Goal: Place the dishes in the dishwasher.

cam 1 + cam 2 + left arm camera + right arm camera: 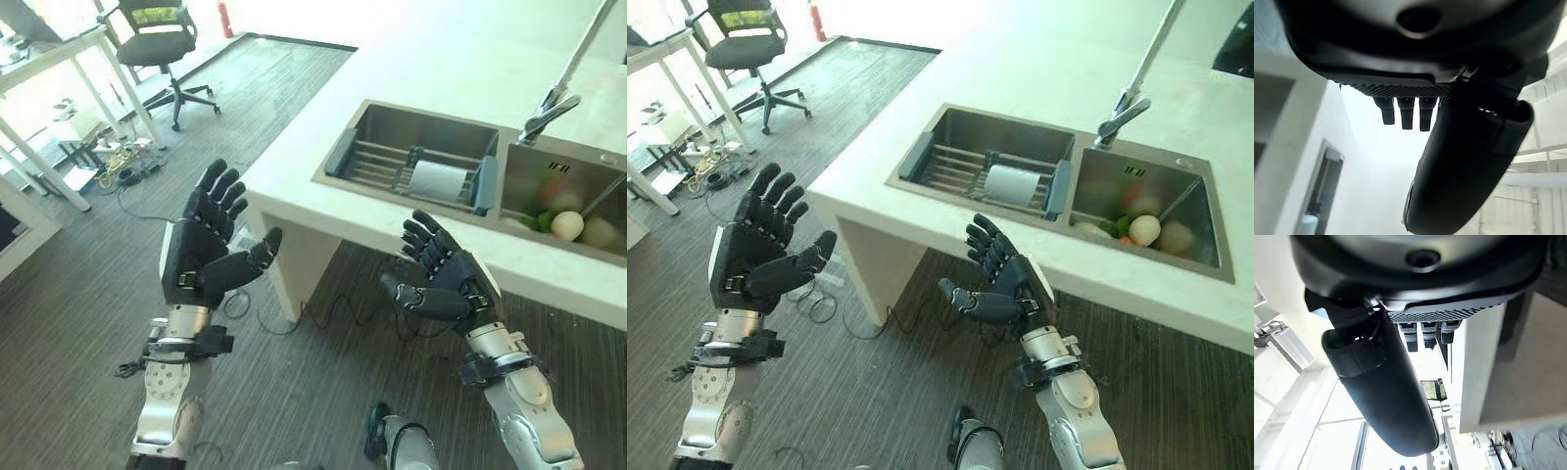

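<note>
Both hands empty, fingers spread: left hand (211,245), right hand (446,279). A dish, probably a cup (567,225), lies in sink (431,122) beyond tabletop edge; right hand nearer.

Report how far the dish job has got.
Nothing looks done yet. Both hands are open and hold nothing: the left hand is raised over the floor beside the counter, the right hand in front of the counter's edge. A white dish lies on the rack in the sink's left basin, and rounded items sit in the right basin. All picking and loading is left.
</note>
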